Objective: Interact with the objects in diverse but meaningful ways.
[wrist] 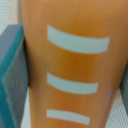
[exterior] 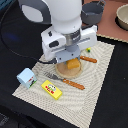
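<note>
Ext view, L to R: small blue-white box [exterior: 25, 77] at mat [exterior: 95, 87] edge. Yellow box [exterior: 52, 89] w/ red label flat on mat, near front. Fork [exterior: 64, 80] just beyond it, wood handle pointing right. Arm low over mat centre; gripper [exterior: 73, 59] down on loaf [exterior: 73, 64], which is held above round wood board [exterior: 68, 71]. Knife [exterior: 88, 59] right of loaf. Grey pot [exterior: 93, 12] far back.

Wrist view: loaf [wrist: 72, 70] fills frame, pale score marks; teal finger [wrist: 12, 80] pressed against its side. Gripper about half open, holding loaf.
</note>
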Controlling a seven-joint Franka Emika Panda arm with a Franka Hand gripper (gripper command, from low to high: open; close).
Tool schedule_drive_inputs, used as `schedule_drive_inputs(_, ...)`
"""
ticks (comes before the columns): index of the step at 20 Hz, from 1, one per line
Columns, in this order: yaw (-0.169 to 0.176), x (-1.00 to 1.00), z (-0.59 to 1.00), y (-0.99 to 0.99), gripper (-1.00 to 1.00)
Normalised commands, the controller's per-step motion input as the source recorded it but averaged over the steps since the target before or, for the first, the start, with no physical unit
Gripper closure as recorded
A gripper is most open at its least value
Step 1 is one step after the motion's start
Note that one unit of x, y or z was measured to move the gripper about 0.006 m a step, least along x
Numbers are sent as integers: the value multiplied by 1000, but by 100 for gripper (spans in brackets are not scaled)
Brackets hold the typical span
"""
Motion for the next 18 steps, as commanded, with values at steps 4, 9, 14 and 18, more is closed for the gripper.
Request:
schedule_drive_inputs(4, -10, 390, -30, -4, 100)
schedule_drive_inputs(9, -73, 580, 70, 0, 100)
schedule_drive_inputs(14, -85, 587, 134, 0, -100)
schedule_drive_inputs(18, -84, 506, 89, 0, -100)
